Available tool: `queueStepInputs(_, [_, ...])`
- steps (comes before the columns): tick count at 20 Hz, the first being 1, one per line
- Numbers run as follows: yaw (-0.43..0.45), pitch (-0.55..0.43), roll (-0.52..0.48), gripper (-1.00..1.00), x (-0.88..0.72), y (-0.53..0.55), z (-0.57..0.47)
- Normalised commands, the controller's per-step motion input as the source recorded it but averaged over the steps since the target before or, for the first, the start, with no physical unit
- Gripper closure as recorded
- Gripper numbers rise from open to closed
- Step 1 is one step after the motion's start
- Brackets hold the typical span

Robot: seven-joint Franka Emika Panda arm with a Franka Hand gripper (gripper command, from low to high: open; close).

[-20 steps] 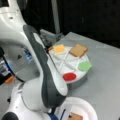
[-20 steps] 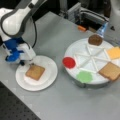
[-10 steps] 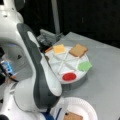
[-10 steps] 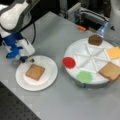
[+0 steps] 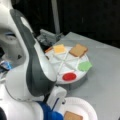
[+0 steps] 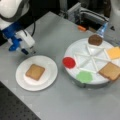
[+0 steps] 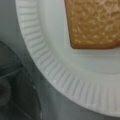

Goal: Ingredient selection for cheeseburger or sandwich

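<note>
Gripper [image 6: 30,51]: hovering just beside white paper plate [image 6: 50,77], jaw spacing not discernible. Tan bread square [image 6: 35,71]: on plate. Second bread [image 6: 110,71], brown patty [image 6: 95,39], yellow cheese [image 6: 114,52]: in white divided tray [image 6: 75,72].

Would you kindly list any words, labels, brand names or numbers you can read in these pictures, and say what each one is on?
None: no readable text shows in any view.
The paper plate, the bread square on it, the divided tray and the robot arm show no readable marks.
The claw shows no label either.
</note>
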Motion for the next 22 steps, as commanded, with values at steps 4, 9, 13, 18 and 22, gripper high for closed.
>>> queueStepInputs(4, [-0.191,0.074,-0.409,-1.00,-0.50,0.60,0.07])
queueStepInputs(9, [-0.214,0.017,-0.614,-1.00,-0.58,0.73,0.15])
queueStepInputs(13, [-0.208,-0.018,-0.704,-1.00,-0.62,0.76,0.27])
queueStepInputs(18, [-0.215,-0.029,-0.694,-1.00,-0.58,0.65,0.31])
queueStepInputs(22, [-0.171,-0.045,-0.576,-1.00,-0.48,0.43,0.16])
